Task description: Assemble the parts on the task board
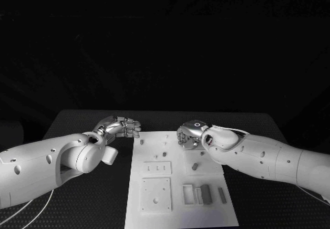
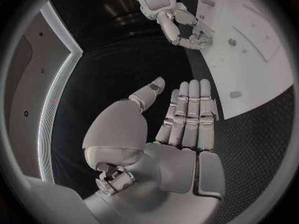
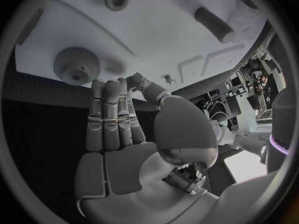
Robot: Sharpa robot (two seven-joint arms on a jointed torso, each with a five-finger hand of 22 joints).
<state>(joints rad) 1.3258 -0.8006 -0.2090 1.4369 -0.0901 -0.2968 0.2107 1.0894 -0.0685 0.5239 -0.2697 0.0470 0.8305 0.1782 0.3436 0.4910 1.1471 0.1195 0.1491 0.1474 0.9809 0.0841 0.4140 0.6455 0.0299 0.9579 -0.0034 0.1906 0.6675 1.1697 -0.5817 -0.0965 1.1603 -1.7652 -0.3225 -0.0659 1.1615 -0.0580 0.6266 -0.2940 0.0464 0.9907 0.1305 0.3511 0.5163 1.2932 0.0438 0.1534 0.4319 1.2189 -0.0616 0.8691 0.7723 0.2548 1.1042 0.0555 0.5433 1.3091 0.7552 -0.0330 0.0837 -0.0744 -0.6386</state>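
You are looking at the white task board [image 1: 180, 179] lying in the middle of the black table [image 1: 82, 121], running from the far centre toward the near edge.

Left hand [image 1: 118, 128]: it is hovering just off the board's far left corner, over bare table. In the left wrist view the fingers [image 2: 190, 112] are lying straight and side by side, thumb angled away, nothing in the palm.

Right hand [image 1: 191, 135]: it is hanging over the board's far right part. In the right wrist view its fingers [image 3: 111, 114] are extending straight and close together, thumb a little off to the side, holding nothing.

Parts: you are seeing a round toothed gear [image 3: 76, 64] lying on the board just beyond the right fingertips, apart from them. A dark cylindrical peg [image 3: 214, 24] is lying on the board farther out. Several grey blocks [image 1: 204, 194] are sitting in a row near the board's near right edge, beside two raised square plates [image 1: 156, 193] on its left half. A small grey piece [image 1: 194, 166] is lying mid-board.
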